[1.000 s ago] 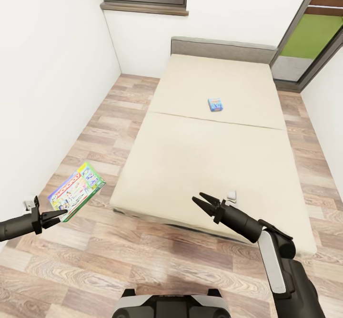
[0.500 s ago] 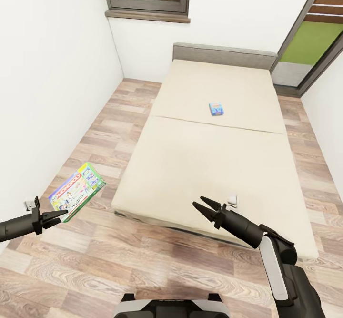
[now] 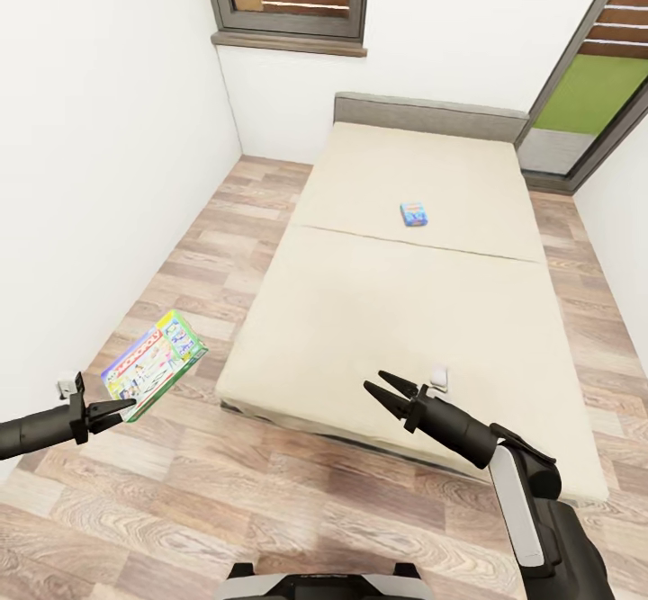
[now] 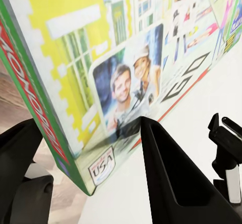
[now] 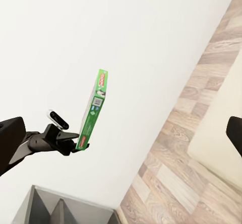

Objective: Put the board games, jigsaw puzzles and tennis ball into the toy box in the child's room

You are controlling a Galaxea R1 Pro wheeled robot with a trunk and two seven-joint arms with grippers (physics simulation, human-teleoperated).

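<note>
Left claw (image 3: pixel 121 405) grips the large board game (image 3: pixel 154 363) by its edge, over the floor beside the bed (image 3: pixel 360 312). Right claw (image 3: pixel 382 388) spread, empty. Small blue board game (image 3: pixel 414 213) lies mid-bed.

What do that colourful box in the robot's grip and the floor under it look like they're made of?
The large board game, clamped in the left end effector, looks like printed cardboard with a glossy lid: sharp thin edges and photo artwork. The floor looks like wood planks or laminate with a satin sheen, going by its grain lines and seams; which one is unclear.
</note>
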